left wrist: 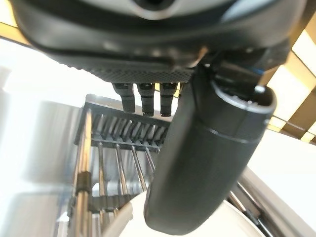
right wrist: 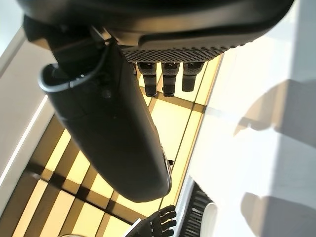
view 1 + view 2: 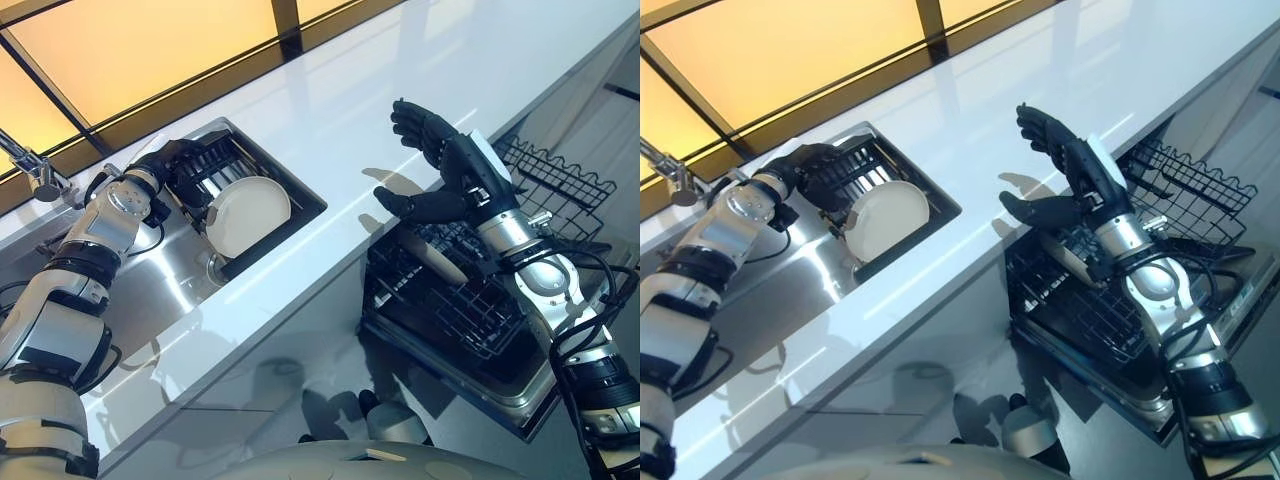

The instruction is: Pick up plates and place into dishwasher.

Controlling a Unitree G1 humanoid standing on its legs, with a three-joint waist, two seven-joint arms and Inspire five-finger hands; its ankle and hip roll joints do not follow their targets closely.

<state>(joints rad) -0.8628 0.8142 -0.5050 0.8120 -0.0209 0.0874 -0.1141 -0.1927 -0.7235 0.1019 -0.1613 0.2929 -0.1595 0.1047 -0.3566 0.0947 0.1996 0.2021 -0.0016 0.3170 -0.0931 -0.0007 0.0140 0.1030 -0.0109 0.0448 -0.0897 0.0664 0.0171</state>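
One plate (image 3: 247, 214) stood on edge in the sink rack (image 3: 222, 165), left of centre. Left hand (image 3: 172, 160) hovered just beside it, fingers relaxed, holding nothing. Right hand (image 3: 447, 168) waited open and empty above the one dishwasher rack (image 3: 470, 305). Likely still reaching; next, curl round the rim.

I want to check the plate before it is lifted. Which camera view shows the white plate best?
The left eye view: the white plate stands whole in the sink's black rack, beside the left hand. The right eye view shows it nearly as well. Each wrist view catches just its rim.
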